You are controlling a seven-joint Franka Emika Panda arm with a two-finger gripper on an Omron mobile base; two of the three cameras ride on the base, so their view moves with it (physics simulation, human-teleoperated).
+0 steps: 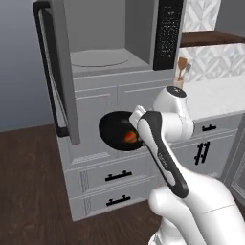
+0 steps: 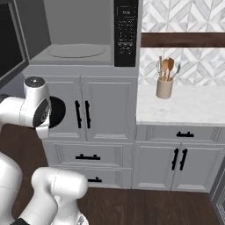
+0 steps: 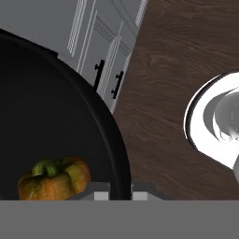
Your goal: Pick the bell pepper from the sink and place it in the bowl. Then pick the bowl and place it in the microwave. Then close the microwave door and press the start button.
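Observation:
The black bowl (image 1: 115,129) hangs in the air in front of the white cabinet doors, below the microwave (image 1: 143,28). The red-orange bell pepper (image 1: 130,137) lies inside it. In the hand view my gripper (image 3: 122,192) is shut on the bowl's rim (image 3: 109,140), and the bell pepper (image 3: 55,179) lies just left of the fingers. The microwave door (image 1: 60,72) stands wide open to the left, baring the cavity and its turntable (image 1: 100,58). The black control panel (image 1: 168,33) sits on the microwave's right side. An edge of the bowl (image 2: 58,112) peeks out behind my arm. The sink is out of view.
White cabinet doors and drawers (image 2: 101,114) with black handles stand under the microwave. To the right runs a marble counter (image 2: 184,107) holding a utensil jar (image 2: 165,88), with a wooden shelf (image 2: 184,39) above it. The floor (image 3: 177,70) is dark wood.

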